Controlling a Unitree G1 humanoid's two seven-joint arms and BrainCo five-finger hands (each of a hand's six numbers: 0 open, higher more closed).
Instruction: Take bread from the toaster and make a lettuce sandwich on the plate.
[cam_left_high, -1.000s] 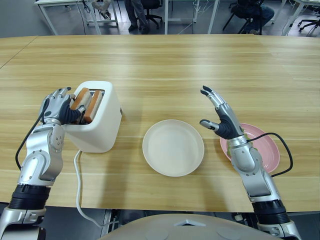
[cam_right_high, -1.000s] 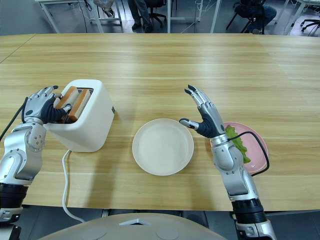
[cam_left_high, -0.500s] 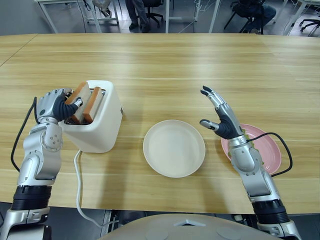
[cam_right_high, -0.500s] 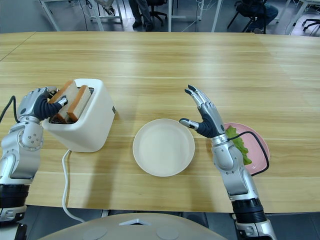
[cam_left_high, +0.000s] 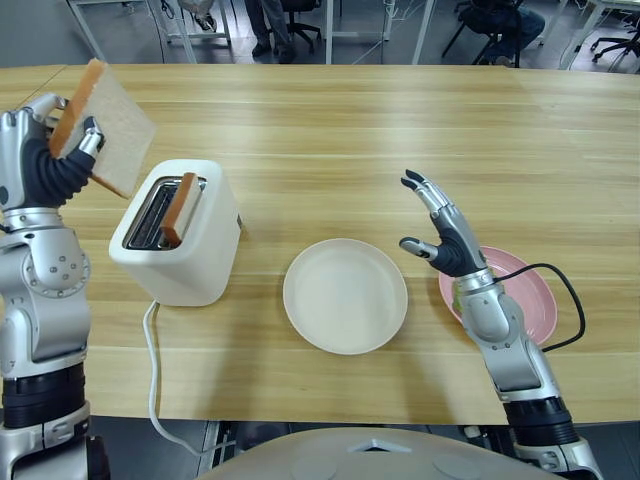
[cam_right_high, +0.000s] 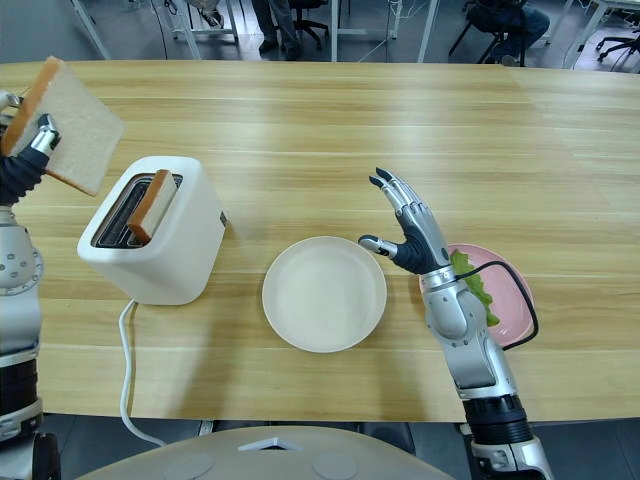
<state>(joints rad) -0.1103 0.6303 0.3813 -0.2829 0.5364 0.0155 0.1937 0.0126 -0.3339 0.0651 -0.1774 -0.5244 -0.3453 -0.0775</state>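
Observation:
A white toaster stands on the left of the wooden table, with one bread slice still upright in its right slot. High above and left of the toaster, my left hand is shut on a second bread slice, held tilted in the air. A cream plate lies empty in the middle. My right hand hovers open, fingers spread, just right of that plate. Behind it sits a pink plate carrying green lettuce.
The toaster's white cord runs off the front table edge. A black cable loops over the pink plate from my right forearm. Bare table stretches across the far half. Chairs and table legs stand in the room behind.
My left hand has pulled one bread slice out of the toaster's left slot and lifted it up and to the left. The right hand has kept still.

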